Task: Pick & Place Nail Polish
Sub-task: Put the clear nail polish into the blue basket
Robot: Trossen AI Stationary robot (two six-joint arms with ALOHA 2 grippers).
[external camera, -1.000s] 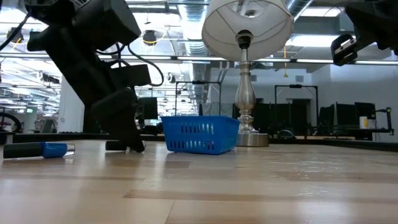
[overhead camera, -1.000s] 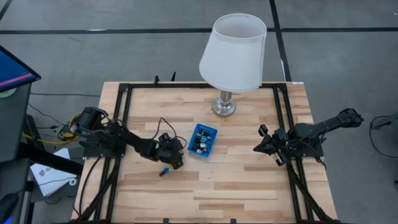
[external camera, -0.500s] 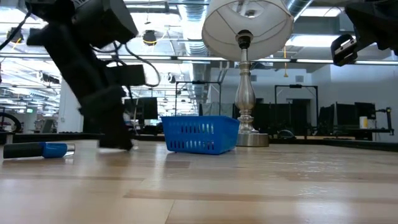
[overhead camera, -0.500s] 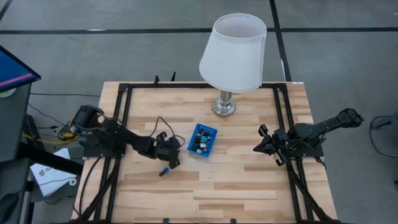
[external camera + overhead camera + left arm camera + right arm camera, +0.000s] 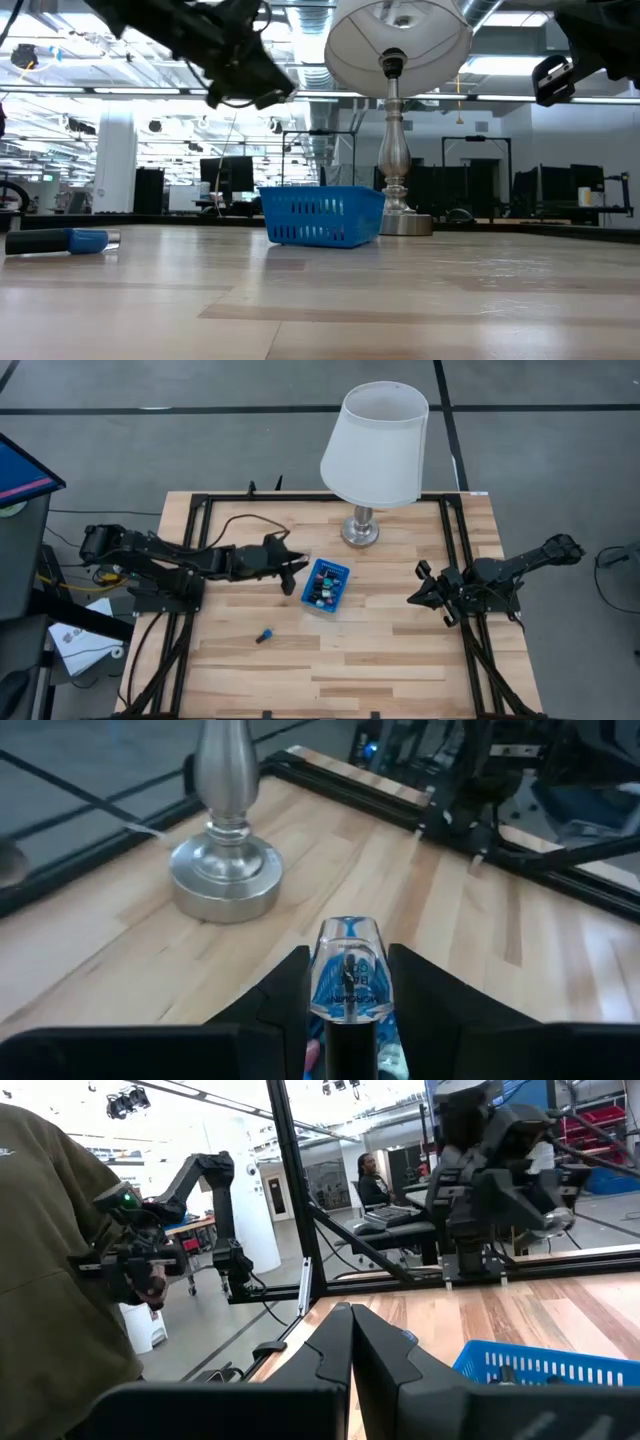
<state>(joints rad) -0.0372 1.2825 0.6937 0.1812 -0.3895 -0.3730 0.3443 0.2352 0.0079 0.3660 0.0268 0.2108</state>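
A small blue basket [image 5: 325,585] stands at mid-table with several nail polish bottles inside. My left gripper [image 5: 296,574] hangs above the table just left of the basket, shut on a clear-and-blue nail polish bottle [image 5: 347,965]. In the low view this gripper [image 5: 262,92] is high above the basket [image 5: 320,215]. Another blue bottle with a dark cap [image 5: 264,634] lies on its side on the wood nearer the front, also seen in the low view [image 5: 62,240]. My right gripper [image 5: 413,597] waits shut at the table's right side. My left gripper pinches the bottle between its two fingers [image 5: 285,995], which lie along the bottle. The clear glass end [image 5: 347,935] sticks out past the fingertips, and the dark cap end [image 5: 345,1045] reaches back between them. The bottle is lifted clear of the table.
A lamp with a white shade [image 5: 372,445] stands on a metal base [image 5: 360,530] behind the basket, close ahead of the left gripper [image 5: 225,880]. Black frame rails [image 5: 200,560] run along the table's edges. A person in an olive sleeve [image 5: 50,1280] shows beyond the table.
My left gripper has shut on a bottle down at the table, then risen high and swung toward the far edge and the basket, carrying the bottle clear of the wood. The blue bottle near the front has stayed where it lay.
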